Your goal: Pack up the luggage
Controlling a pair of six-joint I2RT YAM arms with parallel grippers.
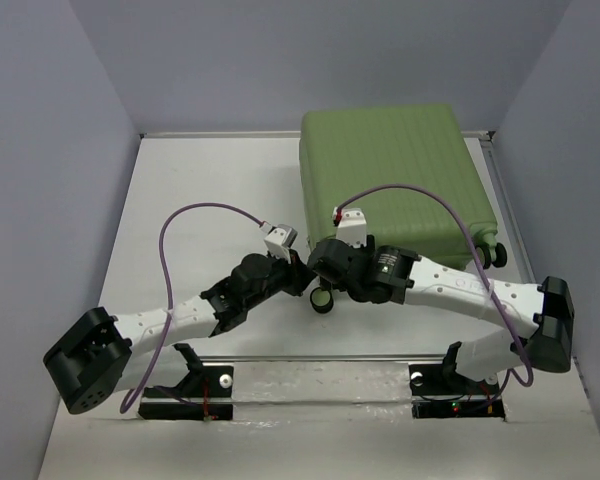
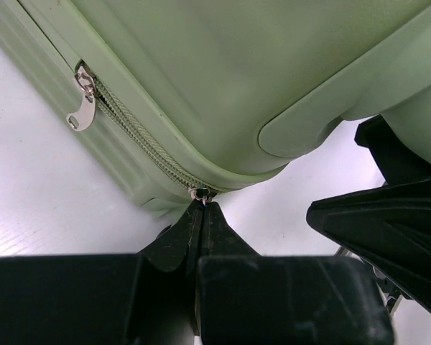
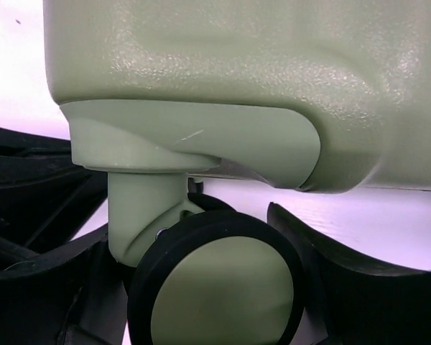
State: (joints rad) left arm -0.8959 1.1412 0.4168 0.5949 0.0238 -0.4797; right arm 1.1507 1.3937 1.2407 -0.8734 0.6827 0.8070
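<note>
The luggage [image 1: 395,180] is a closed light olive-green ribbed suitcase lying flat at the back right of the table. My left gripper [image 1: 300,268] is at its near-left corner. In the left wrist view it [image 2: 202,207] is shut on a small metal zipper pull [image 2: 200,192] at the corner of the zip. A second zipper pull [image 2: 82,109] hangs further along the zip. My right gripper [image 1: 327,278] is at the same corner. Its jaws [image 3: 215,287] straddle a black-and-green wheel [image 3: 219,284] and press against its sides.
The white table [image 1: 210,200] extends left of the suitcase. Grey walls close it in at the back and sides. More wheels [image 1: 492,252] stick out at the suitcase's near-right corner. The two grippers sit close together; the right finger [image 2: 388,237] shows in the left wrist view.
</note>
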